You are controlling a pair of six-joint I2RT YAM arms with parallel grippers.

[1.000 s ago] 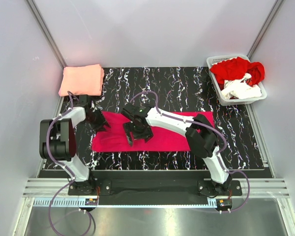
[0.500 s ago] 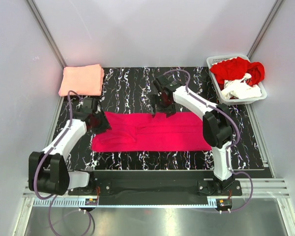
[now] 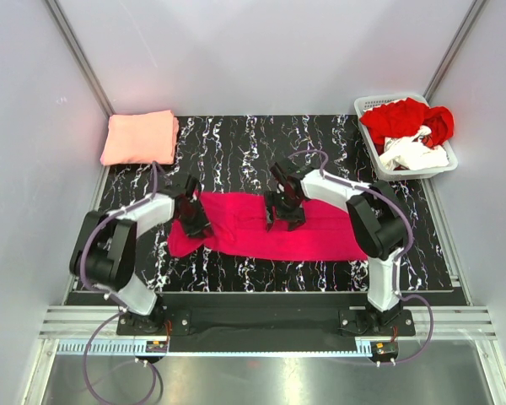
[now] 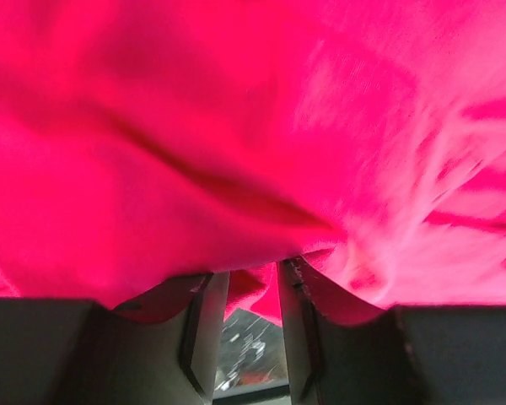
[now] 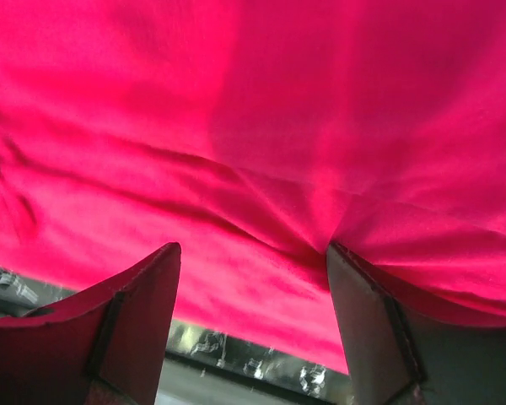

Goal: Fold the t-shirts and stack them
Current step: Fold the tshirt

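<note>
A magenta t-shirt (image 3: 320, 232) lies as a long band across the black marbled mat (image 3: 236, 143). Its left end is bunched where my left gripper (image 3: 194, 218) is. In the left wrist view that gripper (image 4: 253, 274) has its jaws narrow, with a fold of the magenta cloth (image 4: 253, 152) pinched between them and draped over both fingers. My right gripper (image 3: 282, 211) sits on the shirt's middle. It (image 5: 253, 253) stands wide open, with the cloth (image 5: 261, 126) lying flat across the gap. A folded salmon t-shirt (image 3: 139, 137) rests at the far left corner.
A white slatted basket (image 3: 367, 105) at the far right holds a red t-shirt (image 3: 401, 118) and a white t-shirt (image 3: 413, 153). Grey walls close in both sides. The mat's front edge (image 3: 261, 291) runs just ahead of the arm bases.
My left gripper has moved right, dragging the shirt's left end with it and bunching it. The right gripper has come from the shirt's far edge down onto its middle, its jaws narrowing slightly.
</note>
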